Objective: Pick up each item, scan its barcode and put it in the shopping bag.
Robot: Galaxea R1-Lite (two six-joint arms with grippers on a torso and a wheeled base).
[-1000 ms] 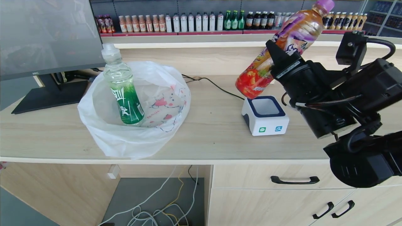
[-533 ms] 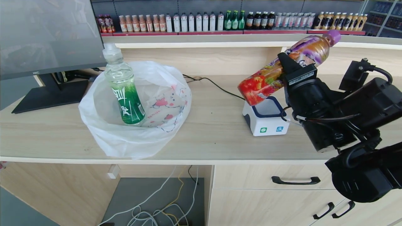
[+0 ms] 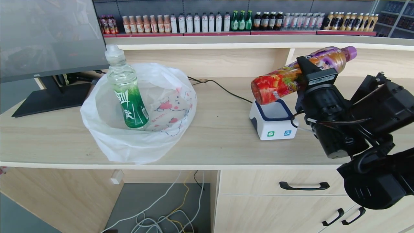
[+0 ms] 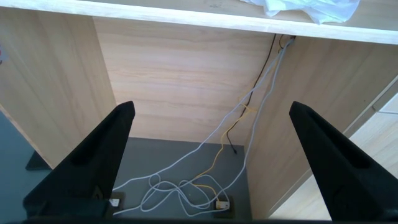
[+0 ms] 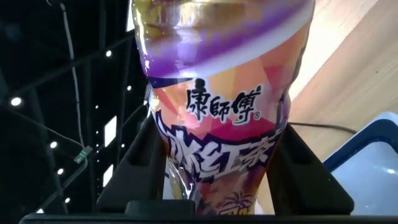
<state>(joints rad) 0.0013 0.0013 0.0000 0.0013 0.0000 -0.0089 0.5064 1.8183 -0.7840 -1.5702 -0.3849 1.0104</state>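
Observation:
My right gripper (image 3: 307, 72) is shut on a juice bottle (image 3: 284, 79) with a purple cap and a red, orange and purple label. The bottle lies nearly level, its base just above the white and blue barcode scanner (image 3: 273, 119) on the counter. Up close, the bottle (image 5: 217, 93) sits between my right fingers (image 5: 140, 158). A white plastic shopping bag (image 3: 106, 129) lies open on the counter's left half, and a clear bottle with a green label (image 3: 126, 94) stands upright inside it. My left gripper (image 4: 211, 155) is open in front of the counter, with cables on the floor between its fingers.
A monitor (image 3: 48, 35) on a black stand occupies the counter's far left. A black cable (image 3: 223, 89) runs across the counter to the scanner. A raised ledge (image 3: 207, 42) backs the counter, with shelves of drinks behind. Drawers (image 3: 304, 185) sit below the counter's right side.
My right gripper has tipped the juice bottle from steeply upright down to nearly level, lowering its cap end to the right. The bag and green bottle have not moved.

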